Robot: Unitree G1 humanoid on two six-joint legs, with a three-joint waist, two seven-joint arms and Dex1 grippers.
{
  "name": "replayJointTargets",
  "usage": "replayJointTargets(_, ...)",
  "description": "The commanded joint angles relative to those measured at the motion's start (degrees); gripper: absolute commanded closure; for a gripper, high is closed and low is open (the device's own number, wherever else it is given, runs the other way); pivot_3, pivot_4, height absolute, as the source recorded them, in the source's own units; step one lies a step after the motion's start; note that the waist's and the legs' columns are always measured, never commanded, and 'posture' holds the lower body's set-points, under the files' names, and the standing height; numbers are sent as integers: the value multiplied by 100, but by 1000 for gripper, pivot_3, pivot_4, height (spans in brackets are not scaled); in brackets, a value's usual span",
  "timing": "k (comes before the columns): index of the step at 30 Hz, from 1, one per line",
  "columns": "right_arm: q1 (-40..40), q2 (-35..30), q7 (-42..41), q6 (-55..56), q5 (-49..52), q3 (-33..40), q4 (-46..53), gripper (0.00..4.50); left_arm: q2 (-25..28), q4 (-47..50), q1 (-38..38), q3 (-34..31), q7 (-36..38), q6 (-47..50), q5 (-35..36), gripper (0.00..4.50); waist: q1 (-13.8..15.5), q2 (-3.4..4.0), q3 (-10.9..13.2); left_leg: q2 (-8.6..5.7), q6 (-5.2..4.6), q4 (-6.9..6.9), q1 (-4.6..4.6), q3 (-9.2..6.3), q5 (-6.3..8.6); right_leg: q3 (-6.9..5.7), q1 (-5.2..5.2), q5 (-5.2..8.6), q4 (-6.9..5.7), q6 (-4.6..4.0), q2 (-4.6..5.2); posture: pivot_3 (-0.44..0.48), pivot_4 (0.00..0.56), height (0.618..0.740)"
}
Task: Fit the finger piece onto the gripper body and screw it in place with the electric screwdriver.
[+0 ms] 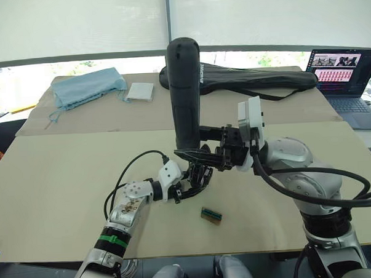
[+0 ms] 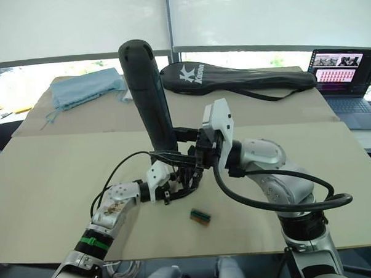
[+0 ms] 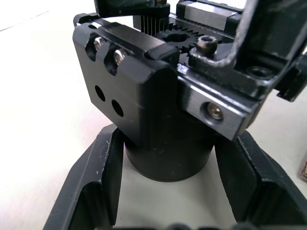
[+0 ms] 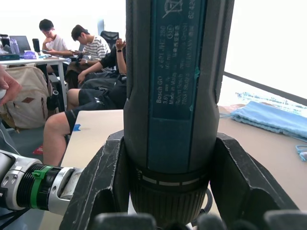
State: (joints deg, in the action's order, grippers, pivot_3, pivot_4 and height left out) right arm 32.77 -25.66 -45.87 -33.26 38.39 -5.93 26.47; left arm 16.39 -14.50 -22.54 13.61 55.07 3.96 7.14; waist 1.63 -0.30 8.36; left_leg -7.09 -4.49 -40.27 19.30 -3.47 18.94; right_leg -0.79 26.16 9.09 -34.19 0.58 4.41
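Black gripper body (image 3: 158,120) sits clamped in my left hand (image 1: 196,178) above the tabletop (image 1: 64,181); my right hand (image 1: 226,151) grips the electric screwdriver (image 1: 184,90) upright over it. A tilted bit could slip off the screw.

**Materials and surface finish around the electric screwdriver**

The electric screwdriver (image 4: 175,91) has a matt black plastic shell with a smooth teal label panel. Below it, the gripper body (image 3: 158,105) is matt black, with bright metal screw heads. Beneath both lies a matt, paper-like beige table cover (image 1: 58,181). Behind the screwdriver lie crumpled light-blue cloth (image 1: 88,86) and a black fabric racket bag (image 1: 251,81).
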Motion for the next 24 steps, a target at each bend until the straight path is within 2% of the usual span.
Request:
replayJointTargets(1, 56, 64, 16, 262, -53, 105, 120, 2594, 8, -155, 169, 244, 117, 246, -68, 2234, 0, 0, 0, 0, 0, 0, 0, 0, 0, -1, 0, 0, 0, 0, 0, 0, 150, 740)
replayJointTargets(24, 289, 207, -48, 285, -342, 33, 73, 2594, -2, -153, 188, 254, 116, 236, -69, 2234, -6, 0, 0, 0, 0, 0, 0, 0, 0, -3, 0, 0, 0, 0, 0, 0, 150, 740)
